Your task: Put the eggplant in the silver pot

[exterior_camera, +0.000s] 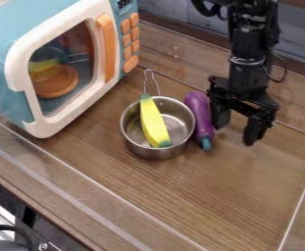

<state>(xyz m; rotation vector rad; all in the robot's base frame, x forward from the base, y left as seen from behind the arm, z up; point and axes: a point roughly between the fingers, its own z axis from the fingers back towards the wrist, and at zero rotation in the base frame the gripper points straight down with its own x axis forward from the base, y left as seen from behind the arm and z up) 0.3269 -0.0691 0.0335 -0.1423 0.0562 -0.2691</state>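
The purple eggplant (201, 118) lies on the wooden table just right of the silver pot (132, 136), its green stem cap toward the front. It touches or nearly touches the pot's rim. The pot holds a yellow-green banana-like toy (152, 120), and its thin wire handle points to the back. My gripper (238, 122) hangs upright just right of the eggplant, fingers pointing down near the table, open and empty.
A toy microwave (57, 59) with its door shut and an orange dish inside stands at the back left. A clear barrier rims the table's front and left edges. Bare wood lies in front of the pot and to the right.
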